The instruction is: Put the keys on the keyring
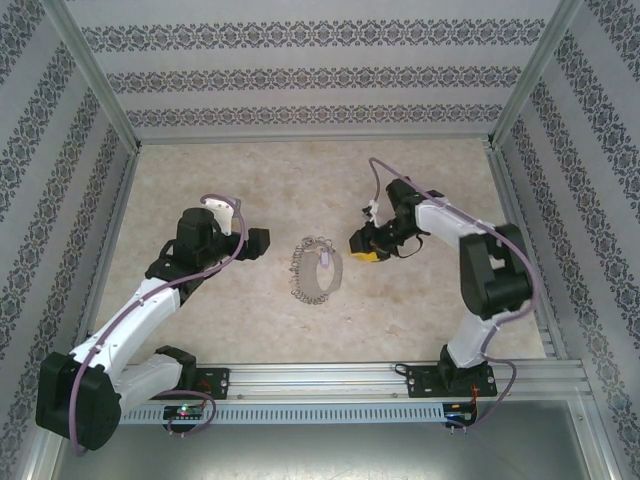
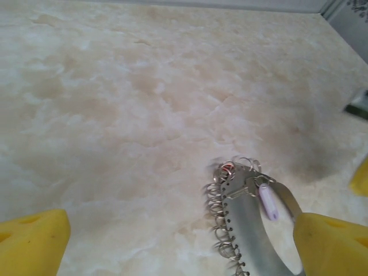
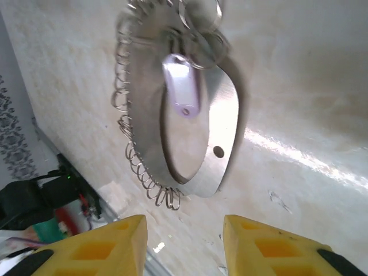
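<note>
Left wrist: left gripper (image 2: pixel 183 244) is spread wide, empty, keyring (image 2: pixel 251 230) seen just ahead; right gripper (image 3: pixel 185 244) is parted partway, empty, keyring beyond.

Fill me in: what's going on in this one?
The keyring lies flat on the table between the two arms, with a fringe of small wire loops along one edge and a lilac tag on it. The left gripper and the right gripper are both open and hold nothing. Each points at the keyring from its own side without touching it.
</note>
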Controlling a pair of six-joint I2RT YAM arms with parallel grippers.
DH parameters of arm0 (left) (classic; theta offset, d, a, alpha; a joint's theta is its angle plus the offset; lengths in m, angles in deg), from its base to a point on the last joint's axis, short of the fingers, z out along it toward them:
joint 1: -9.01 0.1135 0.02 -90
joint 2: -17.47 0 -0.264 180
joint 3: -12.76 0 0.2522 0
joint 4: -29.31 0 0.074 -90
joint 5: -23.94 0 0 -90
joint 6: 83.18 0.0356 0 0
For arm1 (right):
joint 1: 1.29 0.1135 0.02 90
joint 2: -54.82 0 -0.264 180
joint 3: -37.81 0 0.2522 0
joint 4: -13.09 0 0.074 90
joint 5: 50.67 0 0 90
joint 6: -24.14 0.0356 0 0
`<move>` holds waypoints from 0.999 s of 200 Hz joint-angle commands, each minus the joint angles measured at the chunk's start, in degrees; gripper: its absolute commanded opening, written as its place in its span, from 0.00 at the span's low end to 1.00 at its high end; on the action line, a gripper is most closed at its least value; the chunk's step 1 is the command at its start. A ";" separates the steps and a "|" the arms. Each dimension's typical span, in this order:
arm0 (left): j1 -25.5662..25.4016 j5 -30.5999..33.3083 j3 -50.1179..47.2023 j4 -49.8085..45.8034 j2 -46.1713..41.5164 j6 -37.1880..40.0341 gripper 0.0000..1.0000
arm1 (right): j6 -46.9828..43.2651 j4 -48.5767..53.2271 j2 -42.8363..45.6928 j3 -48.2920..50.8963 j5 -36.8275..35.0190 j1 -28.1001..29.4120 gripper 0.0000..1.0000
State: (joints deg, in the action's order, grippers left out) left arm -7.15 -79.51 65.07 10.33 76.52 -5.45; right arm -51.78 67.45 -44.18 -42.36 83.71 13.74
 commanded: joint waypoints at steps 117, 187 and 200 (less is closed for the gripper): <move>2.80 21.75 -8.97 4.72 -22.62 18.53 1.00 | -8.15 -27.63 70.33 29.44 -61.40 -3.77 0.98; 3.64 28.57 -18.42 20.74 -2.00 11.99 1.00 | -15.04 -60.92 61.09 55.53 -58.86 -6.92 0.98; 3.93 28.66 -19.48 25.18 1.61 12.69 1.00 | -16.63 -62.85 56.47 55.61 -57.57 -7.85 0.98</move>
State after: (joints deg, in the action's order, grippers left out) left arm -4.33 -52.93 46.71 23.62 73.59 7.91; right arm -64.43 19.51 17.52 12.92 25.29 7.60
